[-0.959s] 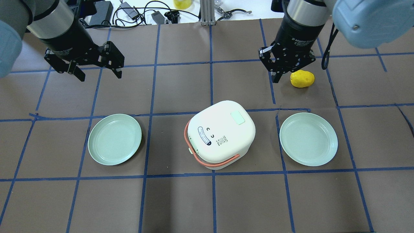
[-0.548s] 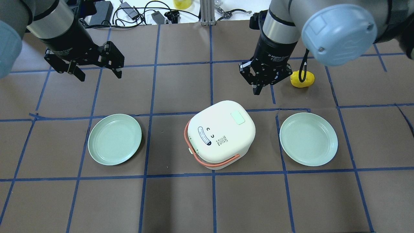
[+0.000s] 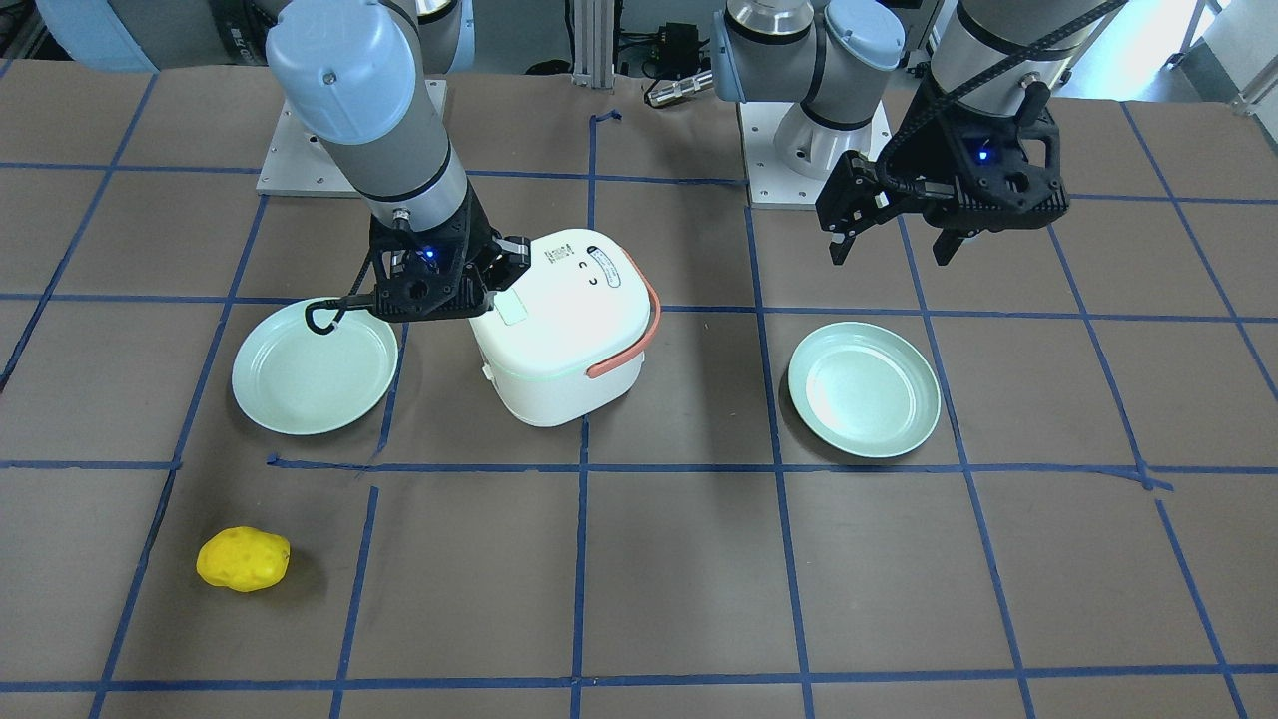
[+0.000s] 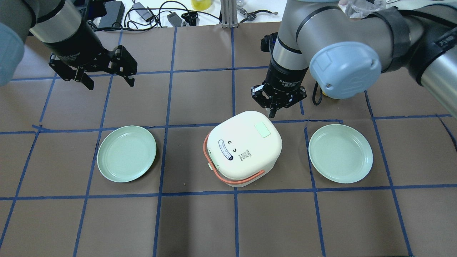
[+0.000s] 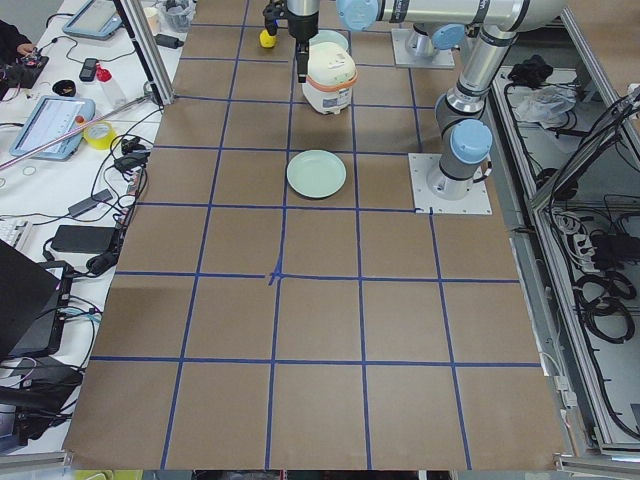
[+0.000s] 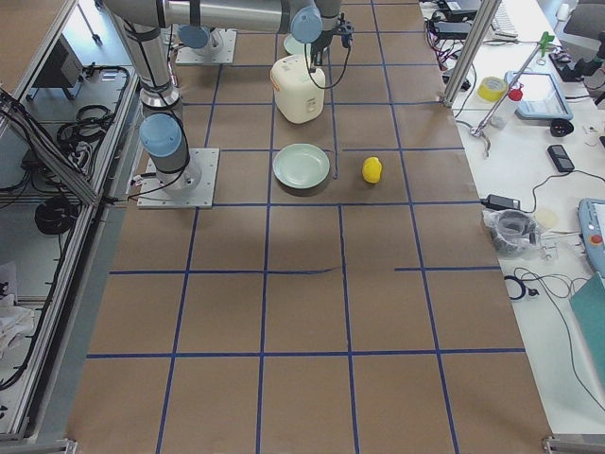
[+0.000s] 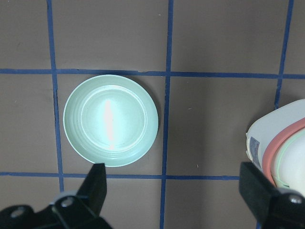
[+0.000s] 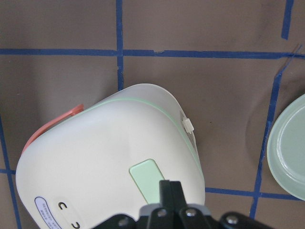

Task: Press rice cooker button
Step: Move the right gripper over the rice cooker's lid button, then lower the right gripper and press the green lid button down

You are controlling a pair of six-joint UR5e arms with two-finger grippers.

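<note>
Right end effector (image 4: 273,113) moved in — closed, near rice cooker (image 4: 246,157) button (image 4: 262,130)

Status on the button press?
Right gripper shut, at rice cooker far edge, just short of green button. Left gripper open, off to the side. Nothing blocking the button.

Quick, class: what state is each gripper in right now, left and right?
Left gripper: open, holding nothing.
Right gripper: shut, holding nothing, close to the rice cooker and its green button.
</note>
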